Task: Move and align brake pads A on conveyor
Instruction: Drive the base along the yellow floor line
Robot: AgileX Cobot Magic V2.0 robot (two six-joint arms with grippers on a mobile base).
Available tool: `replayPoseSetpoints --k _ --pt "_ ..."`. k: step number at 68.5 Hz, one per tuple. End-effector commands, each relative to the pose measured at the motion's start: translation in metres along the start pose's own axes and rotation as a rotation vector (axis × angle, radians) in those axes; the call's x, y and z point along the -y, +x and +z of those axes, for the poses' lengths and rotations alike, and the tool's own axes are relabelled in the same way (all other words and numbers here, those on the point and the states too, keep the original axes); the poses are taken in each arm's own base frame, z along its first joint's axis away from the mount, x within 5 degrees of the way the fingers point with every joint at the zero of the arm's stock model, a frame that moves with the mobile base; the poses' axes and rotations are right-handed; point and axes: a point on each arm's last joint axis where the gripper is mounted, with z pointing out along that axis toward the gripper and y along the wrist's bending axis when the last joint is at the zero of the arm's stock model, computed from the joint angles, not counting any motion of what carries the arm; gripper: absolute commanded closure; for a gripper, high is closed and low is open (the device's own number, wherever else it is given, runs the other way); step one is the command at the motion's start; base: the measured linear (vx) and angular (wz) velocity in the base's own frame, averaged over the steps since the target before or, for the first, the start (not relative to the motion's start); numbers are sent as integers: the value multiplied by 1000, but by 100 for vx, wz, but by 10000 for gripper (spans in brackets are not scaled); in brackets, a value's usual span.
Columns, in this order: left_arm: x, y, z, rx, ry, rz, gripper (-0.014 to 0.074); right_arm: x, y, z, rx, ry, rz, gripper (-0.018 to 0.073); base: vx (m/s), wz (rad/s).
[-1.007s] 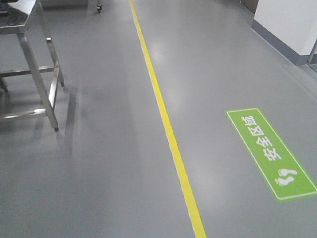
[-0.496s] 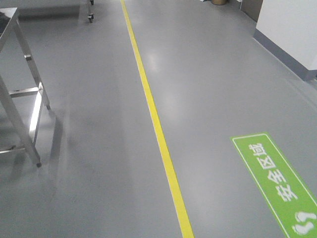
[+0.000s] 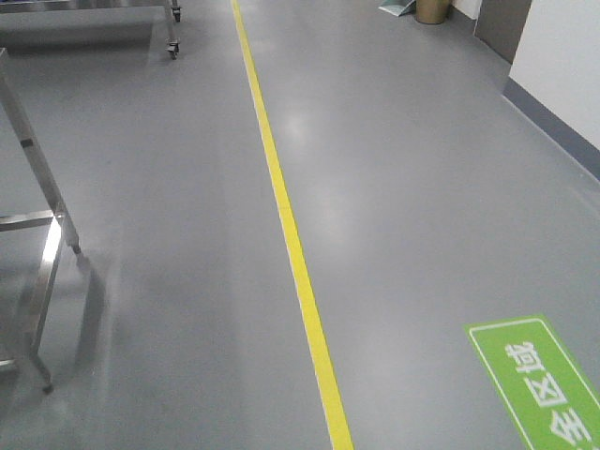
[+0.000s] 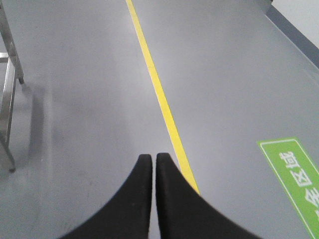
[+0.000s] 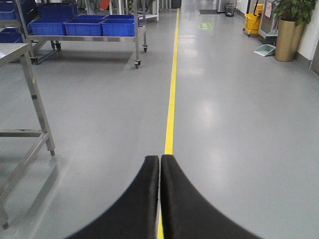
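Grey floor (image 3: 422, 187), crates (image 5: 84, 26) only beyond right jaws

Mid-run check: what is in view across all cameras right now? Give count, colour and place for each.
yellow floor line: one, yellow, running ahead along the grey floor, centre
green floor sign: one, green with white characters, lower right of the front view
steel table: one, shiny silver, left edge
wheeled rack: one, steel, far left in the right wrist view
blue bins: several, blue, on the rack
planter: one, brass-coloured with a green plant, far right by the wall
mop bucket: one, yellow, far right
brake pads, conveyor: none in view
left gripper: black, shut, holding nothing
right gripper: black, shut, holding nothing
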Motion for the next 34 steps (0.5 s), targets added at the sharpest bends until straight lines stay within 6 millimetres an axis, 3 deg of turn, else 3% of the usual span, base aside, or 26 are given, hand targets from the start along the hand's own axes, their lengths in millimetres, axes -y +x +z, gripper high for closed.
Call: replayPoseSetpoints --k 1,34 --pt "4 -12 -4 75 34 5 603 2 -15 -1 92 18 -7 569 55 2" --pt "4 -12 -4 75 34 5 603 2 -15 -1 92 18 -7 569 54 2"
